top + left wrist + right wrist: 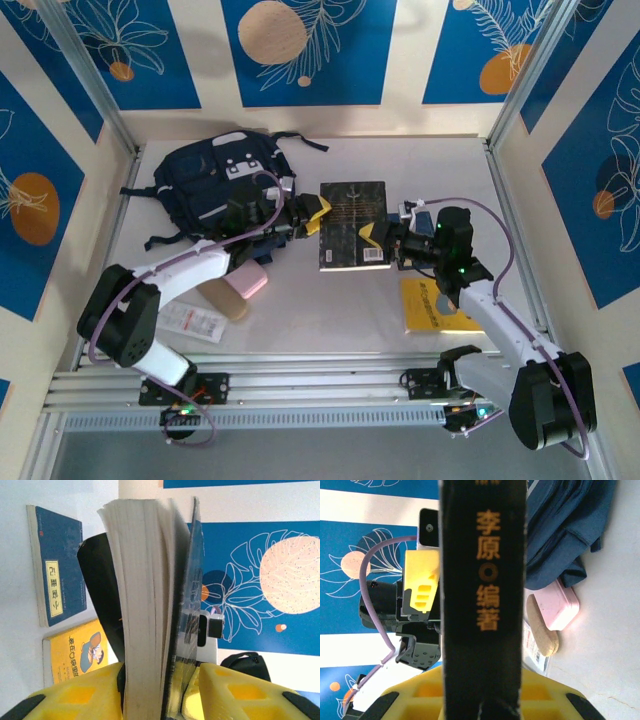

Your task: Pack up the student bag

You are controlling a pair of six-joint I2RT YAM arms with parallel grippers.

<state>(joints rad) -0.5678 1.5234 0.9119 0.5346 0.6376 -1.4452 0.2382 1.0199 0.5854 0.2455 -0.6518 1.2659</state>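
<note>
Leaf-patterned blue panels (300, 50) are enclosing a pale table (330, 310), where the student bag (215, 180) is lying at the upper left. Just right of it, the left gripper (312, 216) is closing on a dark book (352, 225) at its left edge, while the right gripper (377, 238) is pinching its lower right.

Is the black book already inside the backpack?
No, the black book is outside, beside the backpack, pinched by the right tool while the left tool closes on it.

The top camera looks down over the whole table (330, 300); both wrist cameras sit close against the black book (352, 225) from opposite edges.
</note>
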